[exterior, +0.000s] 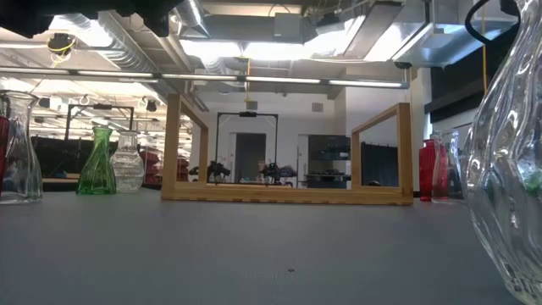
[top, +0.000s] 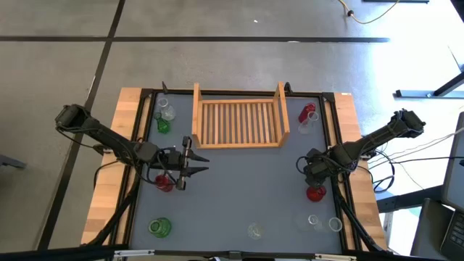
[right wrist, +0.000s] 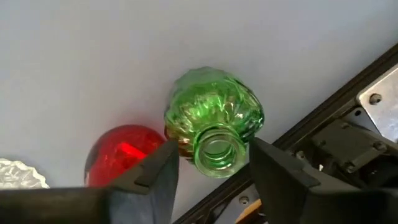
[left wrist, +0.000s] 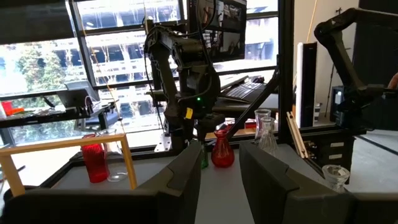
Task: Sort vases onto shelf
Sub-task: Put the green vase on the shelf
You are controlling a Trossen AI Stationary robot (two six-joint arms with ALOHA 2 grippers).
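Your right end effector (right wrist: pixel 208 165) hangs over the right side of the bench (top: pixel 239 188), well clear of the shelf (top: pixel 239 122). Its two fingers stand apart, one on each side of the neck of a green vase (right wrist: pixel 214 121); from the wrist view you cannot tell whether the pads touch the glass. A red vase (right wrist: pixel 118 152) stands just beside the green one.

Your left end effector (top: pixel 190 161) is at the left side of the bench, in front of the shelf's left corner, fingers apart with nothing between them. A second red vase (top: pixel 164 182) sits just beside it, on the arm's near side, not between the fingers.

The shelf lies at the back centre of the bench with nothing on its slats. A green and a clear vase stand near its left board (top: pixel 163 119), and a red and a clear one near its right board (top: pixel 307 116). More vases stand along the front edge.
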